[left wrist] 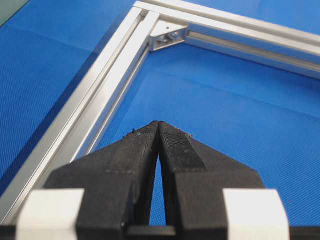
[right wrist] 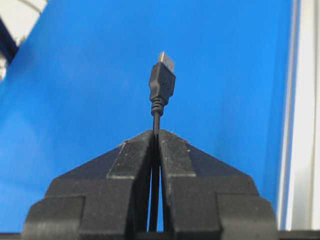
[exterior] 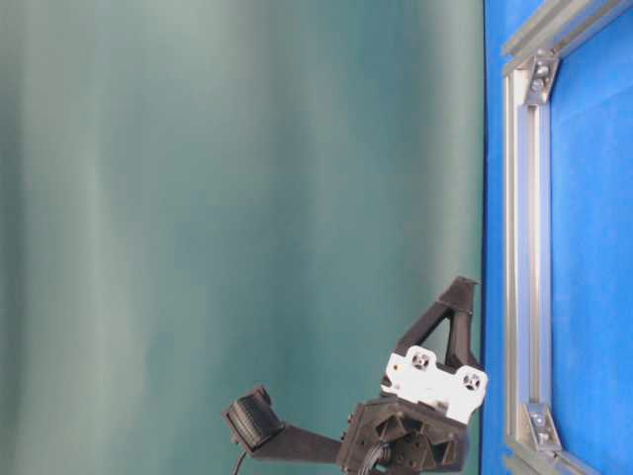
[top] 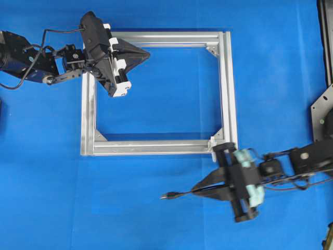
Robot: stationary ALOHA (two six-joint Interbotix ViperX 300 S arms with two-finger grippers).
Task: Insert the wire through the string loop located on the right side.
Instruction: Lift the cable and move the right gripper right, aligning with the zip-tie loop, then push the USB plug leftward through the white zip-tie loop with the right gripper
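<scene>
Blue cloth covers the bench (top: 156, 208), and a silver square frame (top: 228, 88) lies on it in the upper middle of the overhead view. The right end effector (top: 195, 190) sits at the lower right of that view, below the frame's lower right corner, its jaws pressed together on the wire (top: 179, 194). The wire's plug (right wrist: 162, 82) sticks out past the fingertips, pointing toward the left of the overhead view, with its metal tip forward; in the right wrist view the thin cable runs down between the two black fingers (right wrist: 132, 165). A small whitish bit at the frame's lower right corner may be the string loop (top: 213, 140), too small to tell; the plug is well apart from it. The left end effector (top: 147, 52) hangs over the frame's upper left part, jaws pressed together with nothing between them, its tips (left wrist: 158, 125) meeting above the blue cloth inside the frame.
</scene>
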